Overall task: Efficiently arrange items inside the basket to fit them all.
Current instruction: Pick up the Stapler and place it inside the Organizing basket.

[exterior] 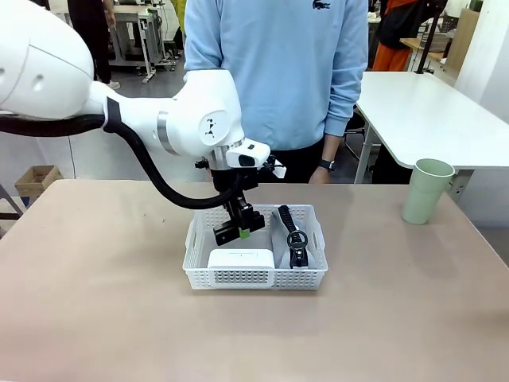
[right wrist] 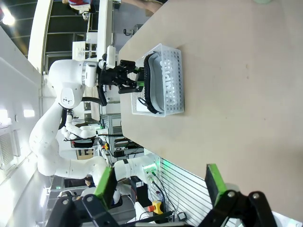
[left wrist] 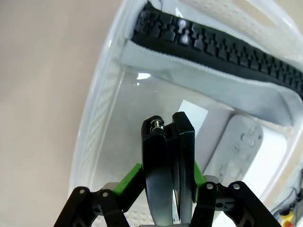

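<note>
White perforated basket (exterior: 254, 278) holds flat white box (exterior: 241, 258) left, grey pouch (exterior: 290, 235) on edge right; black stapler (left wrist: 165, 156) in left pincer (exterior: 236, 232) above; green cup (exterior: 427, 191) upright, well apart.

Left pincer (exterior: 235, 232) points downward, clamped; right pincer (right wrist: 159, 184) gapes wide.

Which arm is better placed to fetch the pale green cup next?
Right. The cup stands at the right of the table, and the right fingers are open. The left fingers are shut on the stapler over the basket.
</note>
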`<state>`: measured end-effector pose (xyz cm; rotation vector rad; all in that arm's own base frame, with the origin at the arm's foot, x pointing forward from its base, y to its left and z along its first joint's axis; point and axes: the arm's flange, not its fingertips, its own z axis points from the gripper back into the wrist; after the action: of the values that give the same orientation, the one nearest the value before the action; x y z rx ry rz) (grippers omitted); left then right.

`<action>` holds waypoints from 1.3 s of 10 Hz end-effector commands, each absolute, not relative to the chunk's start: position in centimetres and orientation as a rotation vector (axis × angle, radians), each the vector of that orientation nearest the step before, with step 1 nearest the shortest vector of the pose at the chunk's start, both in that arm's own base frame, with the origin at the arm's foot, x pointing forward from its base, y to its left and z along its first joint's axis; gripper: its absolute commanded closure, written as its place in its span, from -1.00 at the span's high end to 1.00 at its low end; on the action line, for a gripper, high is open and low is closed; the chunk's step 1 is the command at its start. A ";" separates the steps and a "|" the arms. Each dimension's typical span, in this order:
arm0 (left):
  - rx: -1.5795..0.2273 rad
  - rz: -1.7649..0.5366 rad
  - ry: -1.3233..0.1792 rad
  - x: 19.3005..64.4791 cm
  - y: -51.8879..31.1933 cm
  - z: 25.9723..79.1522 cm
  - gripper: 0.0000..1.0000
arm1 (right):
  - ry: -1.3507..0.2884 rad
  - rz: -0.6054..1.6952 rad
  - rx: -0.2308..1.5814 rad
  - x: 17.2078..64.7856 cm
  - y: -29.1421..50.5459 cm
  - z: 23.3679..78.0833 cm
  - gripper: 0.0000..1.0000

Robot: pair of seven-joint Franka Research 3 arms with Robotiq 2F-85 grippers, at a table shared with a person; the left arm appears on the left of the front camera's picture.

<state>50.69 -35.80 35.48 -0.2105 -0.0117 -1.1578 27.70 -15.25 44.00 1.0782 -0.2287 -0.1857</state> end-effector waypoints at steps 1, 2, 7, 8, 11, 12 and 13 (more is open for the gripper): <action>-0.229 -1.117 -0.045 50.3 -36.1 34.9 -0.10 | -0.256 -0.168 1.103 27.8 -15.3 44.2 1.00; -0.223 -1.107 -0.023 50.3 -36.2 34.4 -0.10 | -0.256 -0.168 1.103 27.8 -15.3 44.2 1.00; -0.213 -1.105 0.023 50.3 -36.6 34.3 -0.10 | -0.256 -0.168 1.103 27.8 -15.3 44.2 1.00; -0.210 -1.105 0.021 50.3 -36.6 34.3 0.10 | -0.256 -0.168 1.103 27.8 -15.3 44.2 1.00; -0.169 -1.116 0.029 49.9 -36.8 34.4 1.00 | -0.256 -0.168 1.103 27.8 -15.3 44.2 1.00; -0.165 -1.118 0.028 49.8 -36.7 34.5 1.00 | -0.256 -0.168 1.103 27.8 -15.3 44.2 1.00; -0.167 -1.118 0.025 49.8 -36.7 34.6 1.00 | -0.256 -0.168 1.103 27.8 -15.3 44.2 1.00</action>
<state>50.14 -36.72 33.92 -0.1942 0.0185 -1.1307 27.70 -15.25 44.00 1.0782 -0.2287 -0.1856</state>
